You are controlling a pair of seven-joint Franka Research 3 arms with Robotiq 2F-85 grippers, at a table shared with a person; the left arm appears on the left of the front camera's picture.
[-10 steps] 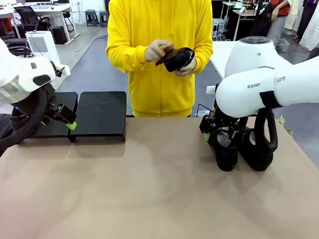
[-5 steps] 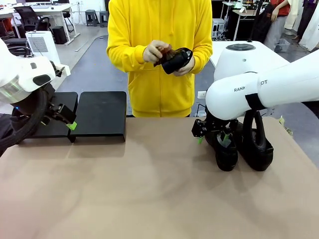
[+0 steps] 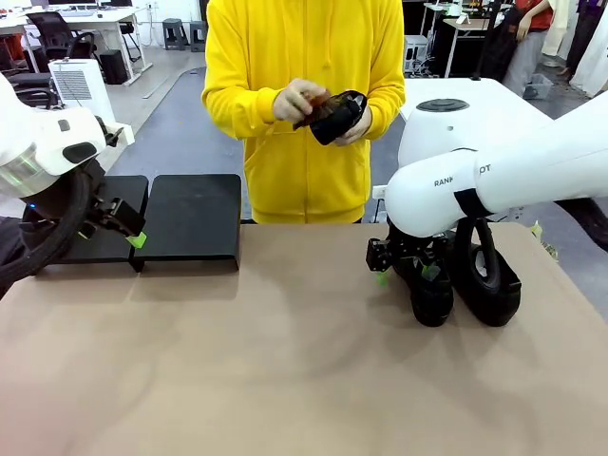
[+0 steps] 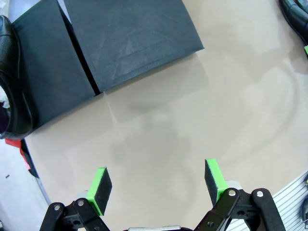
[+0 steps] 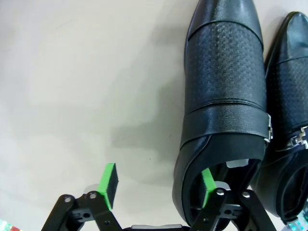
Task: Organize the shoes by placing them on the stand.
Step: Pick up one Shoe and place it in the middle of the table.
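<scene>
Two black glossy shoes stand side by side on the table at the right, one [image 3: 432, 296] [image 5: 224, 86] beside the other [image 3: 486, 285] [image 5: 288, 96]. My right gripper [image 3: 406, 274] [image 5: 158, 183] is down at the heel of the left one. Its jaws are open, with one green pad inside the shoe's opening and the other outside its side wall. The person holds a third shoe [image 3: 334, 112] in both hands. A fourth shoe [image 4: 12, 91] lies on the left panel of the black stand [image 3: 195, 218] [image 4: 130, 33]. My left gripper [image 3: 128, 233] [image 4: 156, 185] hangs open and empty near the stand's front.
The person in a yellow hoodie [image 3: 304, 142] stands at the far edge, between the stand and the shoes. The tan table [image 3: 285, 361] lies bare across the middle and front. My right arm's white body [image 3: 494, 161] hangs over the shoes.
My right arm has shifted left and settled at the left shoe's heel. The person has turned the held shoe a little. My left arm has not moved.
</scene>
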